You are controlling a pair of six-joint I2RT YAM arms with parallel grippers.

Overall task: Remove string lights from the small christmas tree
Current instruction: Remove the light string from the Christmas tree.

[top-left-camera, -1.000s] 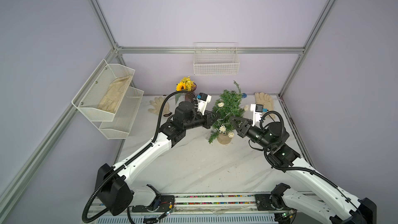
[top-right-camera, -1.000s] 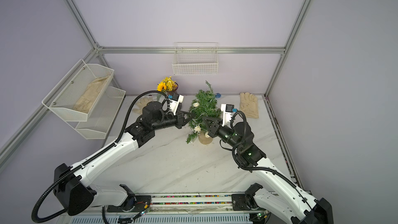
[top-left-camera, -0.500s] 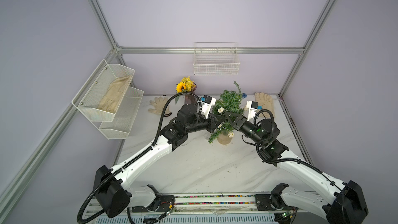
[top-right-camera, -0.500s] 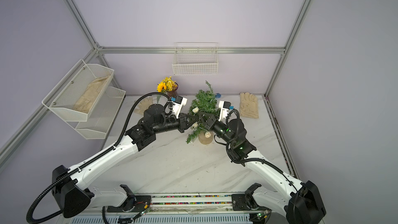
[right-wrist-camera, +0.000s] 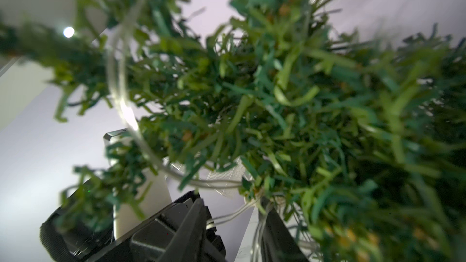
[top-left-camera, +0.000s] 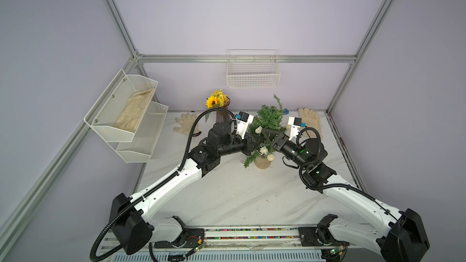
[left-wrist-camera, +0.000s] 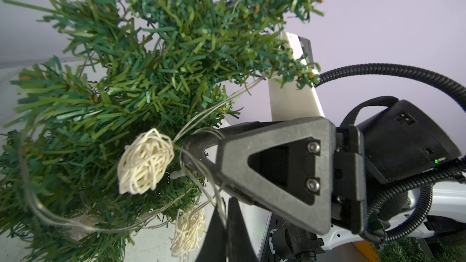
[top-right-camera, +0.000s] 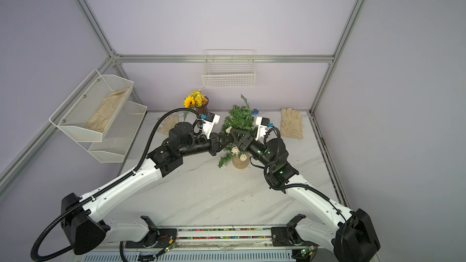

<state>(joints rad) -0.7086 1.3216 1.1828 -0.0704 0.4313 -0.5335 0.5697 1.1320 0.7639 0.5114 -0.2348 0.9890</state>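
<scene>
The right claw point(right-wrist-camera: 232, 223), newly pushed into the small christmas tree point(top-left-camera: 268, 117) at frame centre, has parted narrowly around the string lights point(left-wrist-camera: 146, 160), whose wire the left claw point(left-wrist-camera: 225, 225) pinches shut, which suggests a second grip for unwinding.

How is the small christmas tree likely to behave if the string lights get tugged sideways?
Probably tippy: the small christmas tree stands bushy and tall over a narrow round wooden base. It looks light, so it may slide on the smooth marble-look tabletop. The string lights loop through several branches, so a tug would likely bend them first.
</scene>
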